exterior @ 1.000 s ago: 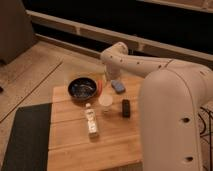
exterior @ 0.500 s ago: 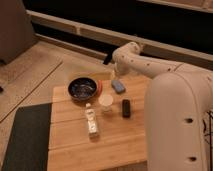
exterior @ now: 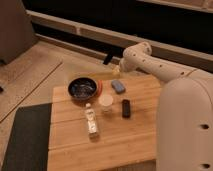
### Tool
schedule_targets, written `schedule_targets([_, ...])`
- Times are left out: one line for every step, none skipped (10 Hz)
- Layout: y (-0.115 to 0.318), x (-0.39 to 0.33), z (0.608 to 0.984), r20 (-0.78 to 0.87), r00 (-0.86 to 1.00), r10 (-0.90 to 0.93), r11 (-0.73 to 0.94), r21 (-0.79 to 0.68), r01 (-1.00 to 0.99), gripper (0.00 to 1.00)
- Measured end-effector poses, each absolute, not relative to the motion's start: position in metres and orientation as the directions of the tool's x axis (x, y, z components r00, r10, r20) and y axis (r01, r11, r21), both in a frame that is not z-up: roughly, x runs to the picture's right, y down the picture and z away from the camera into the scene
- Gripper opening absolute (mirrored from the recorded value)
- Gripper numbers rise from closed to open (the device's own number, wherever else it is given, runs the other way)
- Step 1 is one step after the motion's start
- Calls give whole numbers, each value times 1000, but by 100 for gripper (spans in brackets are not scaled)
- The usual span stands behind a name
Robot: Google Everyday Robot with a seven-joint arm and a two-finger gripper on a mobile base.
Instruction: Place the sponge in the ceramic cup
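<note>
Sponge (exterior: 118, 86): one, blue, lying flat on the wooden table (exterior: 125, 142), upper centre of the frame, just up and right of the cup.
Ceramic cup (exterior: 105, 102): one, white, upright, at centre frame.
Gripper (exterior: 108, 59): one, pale, upper centre, just above the sponge and apart from it; its grip state is not discernible.
Bowl (exterior: 83, 88): one, dark, left of the cup.
Bottle (exterior: 91, 121): one, clear, on its side below the cup.
Black block (exterior: 126, 108): one, right of the cup.
</note>
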State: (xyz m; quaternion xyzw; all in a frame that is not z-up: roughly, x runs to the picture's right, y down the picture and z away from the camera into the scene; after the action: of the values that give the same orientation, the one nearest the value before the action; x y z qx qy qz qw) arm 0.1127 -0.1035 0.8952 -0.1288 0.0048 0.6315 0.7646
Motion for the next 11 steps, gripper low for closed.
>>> schedule_targets([-102, 120, 904, -173, 212, 962, 181, -178, -967, 65])
schedule_targets([-105, 122, 909, -168, 219, 961, 190, -173, -966, 65])
schedule_targets([-106, 123, 916, -167, 235, 958, 208, -165, -964, 65])
schedule_targets([-107, 129, 924, -165, 255, 953, 232, -150, -961, 65])
schedule_targets([-104, 134, 934, -176, 270, 947, 247, -143, -958, 65])
schedule_targets([-98, 135, 943, -190, 277, 942, 253, -143, -957, 65])
schedule_targets([-91, 133, 952, -209, 280, 937, 251, -151, -956, 65])
schedule_targets([-80, 129, 963, -237, 289, 928, 256, -163, -953, 65])
schedule_targets([-73, 126, 968, -257, 300, 919, 262, -173, -949, 65])
schedule_targets([-64, 117, 977, -285, 318, 904, 271, -195, -943, 65])
schedule_targets([-61, 111, 982, -299, 325, 897, 272, -206, -940, 65])
